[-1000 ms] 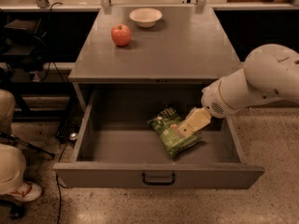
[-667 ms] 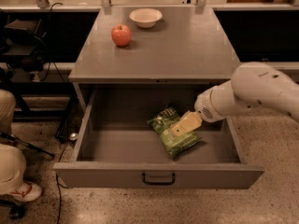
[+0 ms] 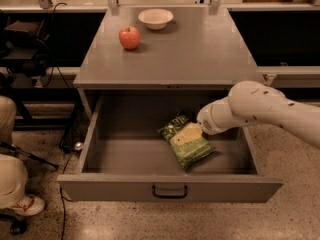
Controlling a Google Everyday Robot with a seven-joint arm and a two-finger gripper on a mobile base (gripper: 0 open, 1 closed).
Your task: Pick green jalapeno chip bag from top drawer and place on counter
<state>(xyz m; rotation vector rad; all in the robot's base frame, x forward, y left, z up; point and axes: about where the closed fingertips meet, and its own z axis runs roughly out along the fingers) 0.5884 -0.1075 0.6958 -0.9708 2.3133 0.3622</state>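
Green foil in the spotlight: the green jalapeno chip bag [image 3: 194, 151] lies flat on the floor of the open top drawer [image 3: 125, 156], right of centre and closer to the front panel than the back wall. Its long axis runs on a diagonal, from the back-left corner of the bag toward the front-right. And there's the gripper [image 3: 186, 133], reaching in from the right and sitting right over the upper middle of the bag, apparently not yet touching it. Has it clamped on the foil or not? I cannot tell from this angle. The white arm [image 3: 260, 109] crosses the drawer's right wall behind it. So the bag is directly under the tool, nothing to chase. The move ahead, as I read it, is to close on the bag, then go straight up and back, because the counter [image 3: 200, 54] lies above and behind the drawer. Up there an apple [image 3: 129, 37] and a bowl [image 3: 155, 18] hold the far left, well apart from the near right side.
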